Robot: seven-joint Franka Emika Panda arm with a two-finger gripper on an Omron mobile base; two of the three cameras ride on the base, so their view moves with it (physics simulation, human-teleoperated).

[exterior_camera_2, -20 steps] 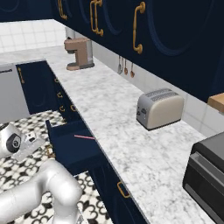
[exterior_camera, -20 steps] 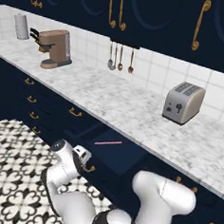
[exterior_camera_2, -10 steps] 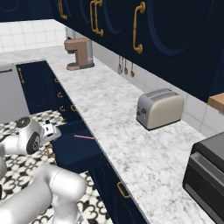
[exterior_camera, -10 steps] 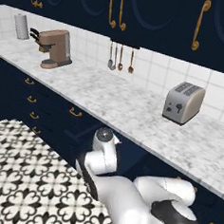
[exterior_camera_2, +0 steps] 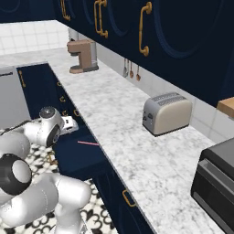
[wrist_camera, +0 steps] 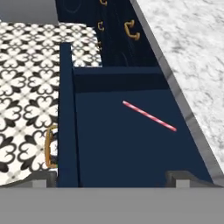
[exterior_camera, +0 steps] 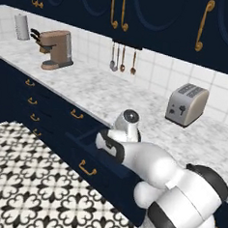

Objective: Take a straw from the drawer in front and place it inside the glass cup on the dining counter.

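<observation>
In a navy kitchen, the wide shallow navy-blue drawer [wrist_camera: 127, 144] stands pulled out; the thin pink-red straw [wrist_camera: 149, 116] lies inside. The wide-spread two-finger gripper [wrist_camera: 111, 177] should be lowered astride it.

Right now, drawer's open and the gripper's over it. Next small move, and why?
Probably lower the gripper toward the straw and line the open jaws up across it. The straw lies flat and untouched on the floor of the open drawer, ahead of the fingertips, so nothing is held yet.
</observation>
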